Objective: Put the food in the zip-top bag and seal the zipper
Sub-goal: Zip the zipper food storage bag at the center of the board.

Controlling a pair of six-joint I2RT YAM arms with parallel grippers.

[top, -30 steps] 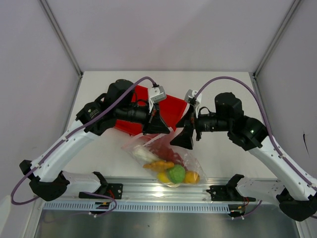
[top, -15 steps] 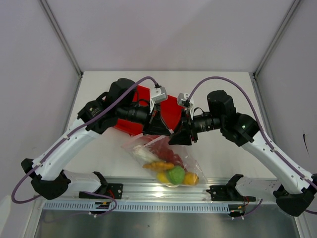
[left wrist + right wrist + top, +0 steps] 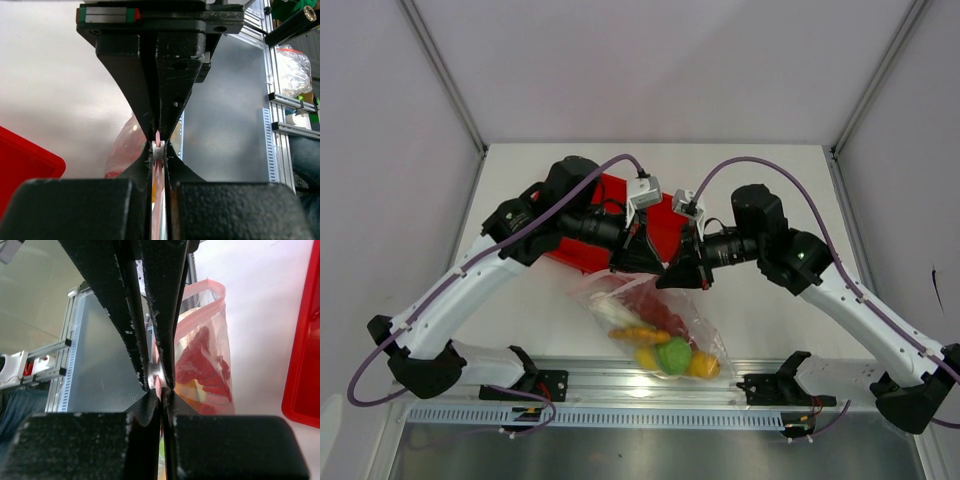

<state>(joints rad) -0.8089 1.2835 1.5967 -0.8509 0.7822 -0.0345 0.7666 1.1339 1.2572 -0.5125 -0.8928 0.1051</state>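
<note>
We have both grippers on the mouth of the bag (image 3: 702,325), mid-bench (image 3: 770,310). Left gripper (image 3: 159,148): pinched together on the zipper (image 3: 158,136) (pink strip shows right between the jaws). Right gripper (image 3: 159,381): same, clamped on the strip just beside the left one. From the top we see the two tips almost touching. Bag hangs from the grippers above the bench between the rail (image 3: 620,378) and the tray (image 3: 670,215), mouth toward the tray, bottom toward the rail. Food (image 3: 650,322) is all inside as far as we see: chillies (image 3: 655,305) up near the mouth, leek (image 3: 608,312) along the left side, orange piece (image 3: 642,333) in the middle, green fruit (image 3: 674,353) and yellow fruits (image 3: 704,366) at the bottom. We can't tell how much of the zipper is sealed. Tray sits behind the grippers, partly hidden by them.
</note>
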